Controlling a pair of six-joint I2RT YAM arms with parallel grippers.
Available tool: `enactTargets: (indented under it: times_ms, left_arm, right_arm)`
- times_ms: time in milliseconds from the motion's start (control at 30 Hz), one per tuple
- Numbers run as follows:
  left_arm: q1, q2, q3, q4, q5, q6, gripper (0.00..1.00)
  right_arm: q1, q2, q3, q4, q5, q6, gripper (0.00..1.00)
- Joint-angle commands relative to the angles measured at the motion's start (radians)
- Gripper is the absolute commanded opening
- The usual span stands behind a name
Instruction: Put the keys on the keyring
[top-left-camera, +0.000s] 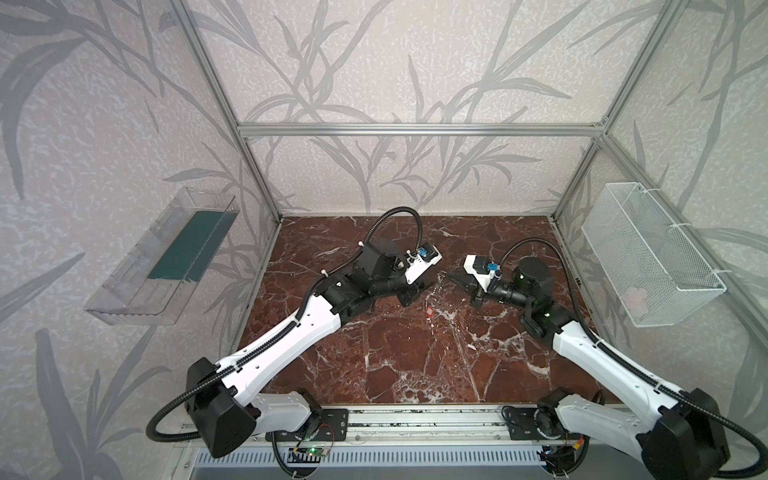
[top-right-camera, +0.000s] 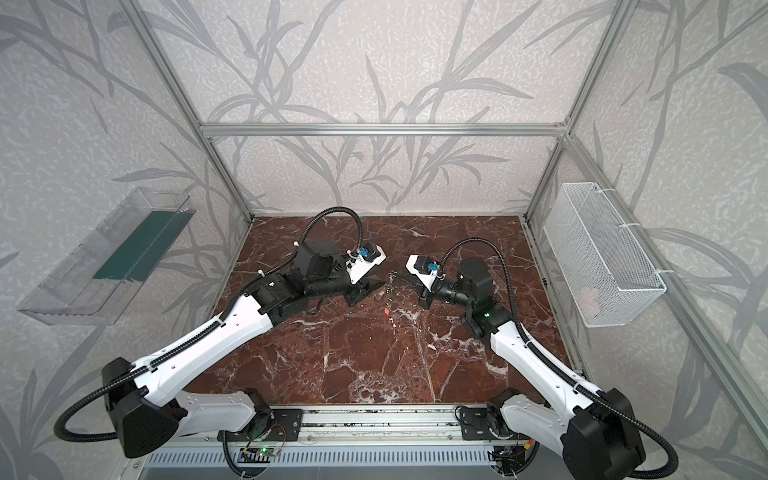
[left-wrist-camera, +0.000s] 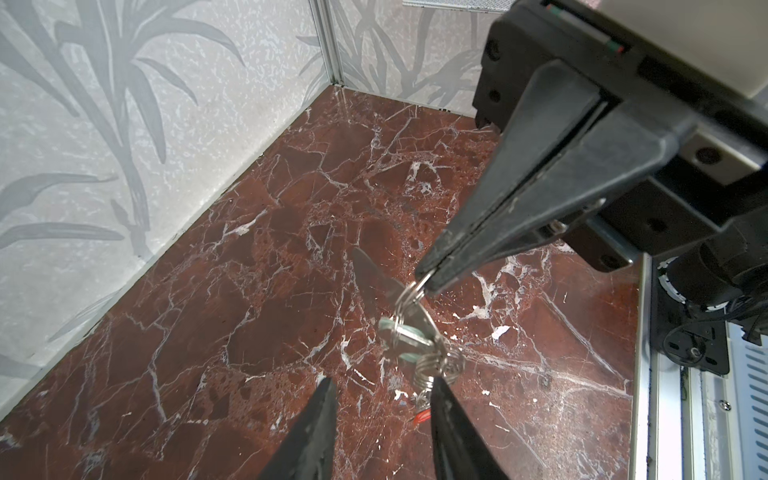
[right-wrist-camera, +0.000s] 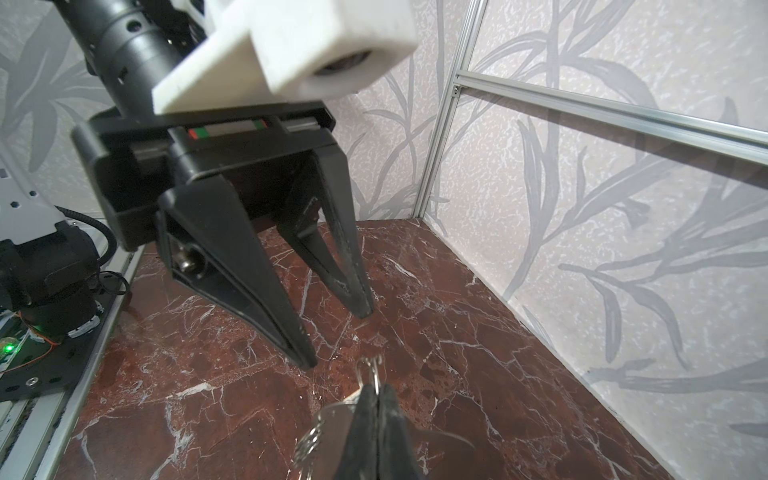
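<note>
My right gripper is shut on a small wire ring at the top of the keyring, a flat grey metal plate that hangs tilted above the marble. Under the plate dangles a coil of wire rings with a silver key and its red-orange tag; the tag also shows in both top views. My left gripper stands open just beside the bunch, one fingertip near the coil and nothing between the fingers. No white tag shows.
The red marble table is walled by patterned panels and aluminium posts. A clear plastic bin hangs on the left wall, a white wire basket on the right. Both arms meet near the table's middle.
</note>
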Motion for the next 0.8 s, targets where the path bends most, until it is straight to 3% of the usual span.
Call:
enactTargets:
  times_ms: [0, 200, 600, 767]
  left_arm:
    - [0.003, -0.023, -0.034, 0.114, 0.021, -0.024, 0.39]
    - [0.002, -0.052, -0.097, 0.255, 0.063, -0.052, 0.37]
    - [0.023, -0.056, -0.119, 0.296, 0.203, -0.066, 0.28]
    - [0.028, -0.036, -0.107, 0.297, 0.234, -0.063, 0.20]
  right_arm:
    - [0.003, -0.028, -0.001, 0.065, -0.001, 0.032, 0.00]
    - [0.002, -0.034, -0.011, 0.085, -0.021, 0.030, 0.00]
    - [0.003, -0.029, -0.025, 0.137, -0.090, 0.018, 0.00]
    - [0.002, -0.033, -0.030, 0.154, -0.133, 0.010, 0.00]
